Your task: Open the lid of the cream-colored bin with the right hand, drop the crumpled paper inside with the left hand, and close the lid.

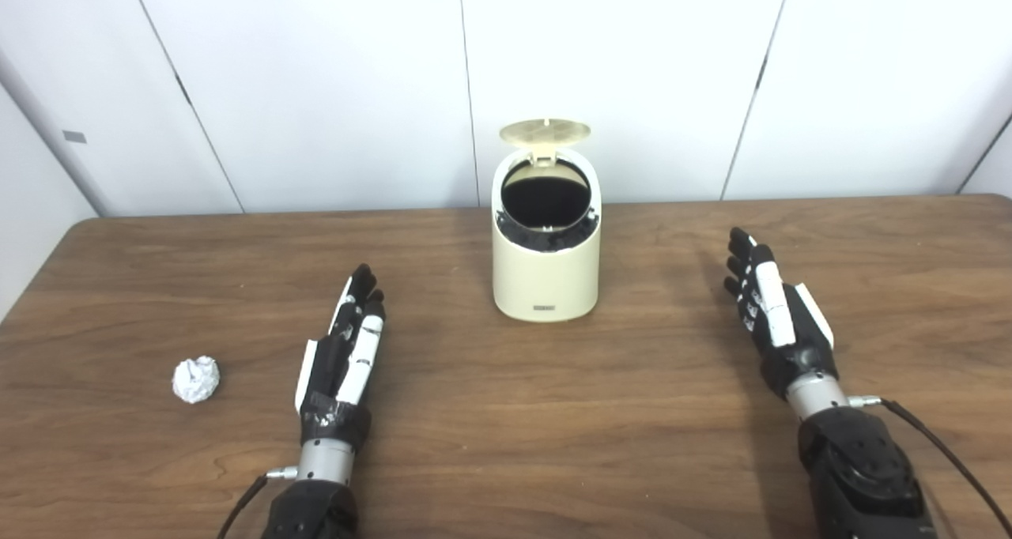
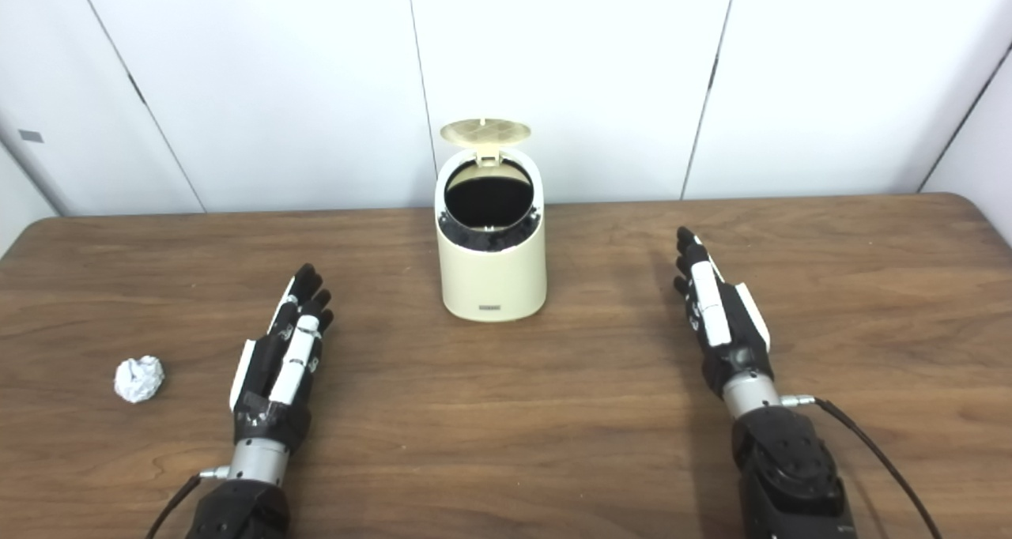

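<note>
A: In the left eye view, what is done already?

B: The lid (image 1: 545, 131) of the cream-colored bin (image 1: 545, 278) stands up at the back, so the dark opening is free. The opening step looks finished. The right hand (image 1: 771, 310) is well apart from the bin on its right, fingers stretched and a little apart, holding nothing.

A: And the crumpled paper (image 1: 195, 378)?

B: It lies on the tabletop (image 1: 506, 444) at the far left, not in the bin. The left hand (image 1: 348, 349) is just to the right of it, not touching it, fingers straight and close to each other, holding nothing.

A: Does the right eye view say the same?

B: Yes. The lid is raised, the paper lies alone on the wood, and both hands are flat and without any object. They do not touch the tabletop but hover above it.

A: So what is left?

B: As a judgement: the left hand must take the paper and drop it inside, then the lid must be closed. About one third seems done.
</note>
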Tool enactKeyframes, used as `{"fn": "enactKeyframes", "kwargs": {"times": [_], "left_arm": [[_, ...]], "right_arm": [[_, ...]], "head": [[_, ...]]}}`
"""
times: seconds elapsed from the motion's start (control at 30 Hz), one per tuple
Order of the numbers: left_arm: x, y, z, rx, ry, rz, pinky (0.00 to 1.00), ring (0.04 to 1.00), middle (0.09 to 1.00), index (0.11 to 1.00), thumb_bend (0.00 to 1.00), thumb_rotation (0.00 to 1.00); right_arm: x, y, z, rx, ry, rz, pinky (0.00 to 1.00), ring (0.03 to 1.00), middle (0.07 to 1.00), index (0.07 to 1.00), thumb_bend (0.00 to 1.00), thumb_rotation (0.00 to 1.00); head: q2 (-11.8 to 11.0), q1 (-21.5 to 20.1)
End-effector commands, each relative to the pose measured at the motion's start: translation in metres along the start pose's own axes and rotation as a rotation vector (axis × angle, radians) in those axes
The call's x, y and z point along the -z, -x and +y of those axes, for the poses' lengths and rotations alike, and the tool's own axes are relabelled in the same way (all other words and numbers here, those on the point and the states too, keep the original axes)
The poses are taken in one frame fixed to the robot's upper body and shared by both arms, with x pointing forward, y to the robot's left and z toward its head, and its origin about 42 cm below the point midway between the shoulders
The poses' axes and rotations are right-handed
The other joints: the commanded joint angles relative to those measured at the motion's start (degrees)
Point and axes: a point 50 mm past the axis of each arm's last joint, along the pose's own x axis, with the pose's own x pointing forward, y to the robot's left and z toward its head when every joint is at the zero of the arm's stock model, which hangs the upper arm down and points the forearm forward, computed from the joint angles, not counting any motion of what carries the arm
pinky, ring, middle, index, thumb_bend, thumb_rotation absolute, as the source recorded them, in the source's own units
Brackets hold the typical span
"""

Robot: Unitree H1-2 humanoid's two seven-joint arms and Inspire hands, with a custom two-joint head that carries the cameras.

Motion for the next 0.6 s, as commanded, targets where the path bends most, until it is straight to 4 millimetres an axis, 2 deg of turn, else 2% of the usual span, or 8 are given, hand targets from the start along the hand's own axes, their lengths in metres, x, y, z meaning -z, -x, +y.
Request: {"fn": "enactKeyframes", "kwargs": {"times": [0.0, 0.2, 0.4, 0.57], "left_arm": [[0.009, 0.012, 0.016, -0.010, -0.024, 0.042, 1.00, 0.985, 0.990, 0.995, 0.29, 0.59], [0.008, 0.013, 0.016, -0.007, -0.036, 0.048, 1.00, 0.991, 0.995, 0.999, 0.29, 0.61], [0.008, 0.014, 0.013, -0.004, -0.026, 0.052, 1.00, 0.996, 0.995, 1.000, 0.30, 0.62], [0.008, 0.014, 0.009, -0.008, -0.026, 0.051, 1.00, 0.997, 0.997, 0.997, 0.31, 0.59]], "right_arm": [[-0.010, -0.001, -0.007, 0.023, 0.038, -0.075, 1.00, 0.986, 0.987, 0.967, 0.54, 1.00], [0.000, 0.008, -0.009, 0.040, 0.044, -0.083, 0.99, 0.967, 0.973, 0.959, 0.54, 1.00], [0.007, 0.012, -0.015, 0.047, 0.002, -0.086, 1.00, 0.985, 0.985, 0.967, 0.56, 1.00], [0.018, 0.011, -0.031, 0.060, -0.007, -0.078, 1.00, 0.990, 0.985, 0.961, 0.55, 1.00]], "head": [[0.03, 0.08], [0.07, 0.23], [-0.08, 2.98], [-0.52, 6.16]]}}
